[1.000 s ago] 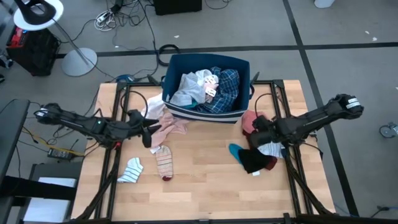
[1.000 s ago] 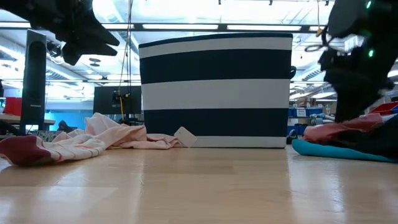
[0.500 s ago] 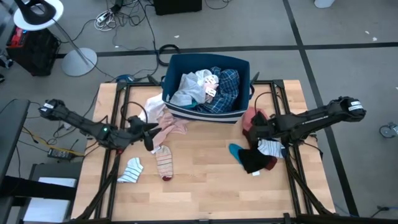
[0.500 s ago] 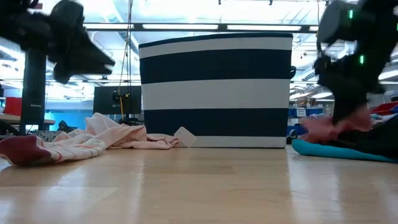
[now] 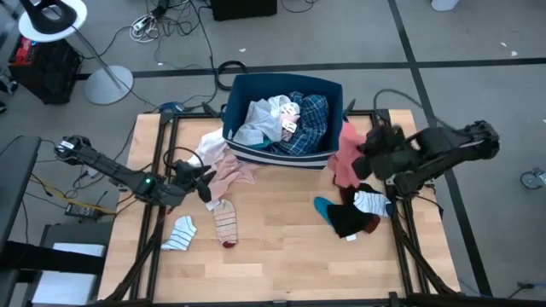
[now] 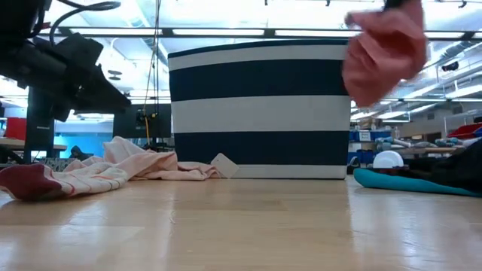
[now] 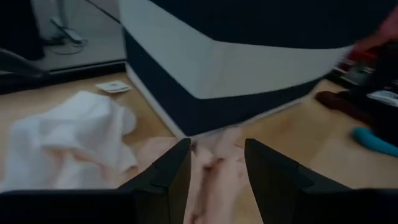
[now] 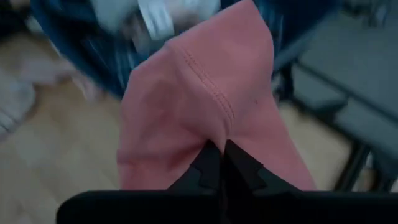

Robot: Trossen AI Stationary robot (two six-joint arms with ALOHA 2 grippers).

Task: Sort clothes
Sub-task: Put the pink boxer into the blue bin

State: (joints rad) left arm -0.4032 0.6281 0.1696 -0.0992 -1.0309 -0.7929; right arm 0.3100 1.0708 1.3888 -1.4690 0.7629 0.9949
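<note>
The bin (image 5: 285, 119), holding plaid and white clothes, stands ahead of both grippers. The right gripper (image 8: 217, 163) is raised beside the bin's right end, its fingers pinched together on a fold of the red garment (image 8: 205, 106), which hangs off the table and drapes down on both sides of the fingers. The left gripper (image 7: 214, 163) is low over the table, fingers apart, with the pale pink garment (image 7: 214, 180) lying between and just past them. A striped sock (image 5: 225, 223) lies near it.
</note>
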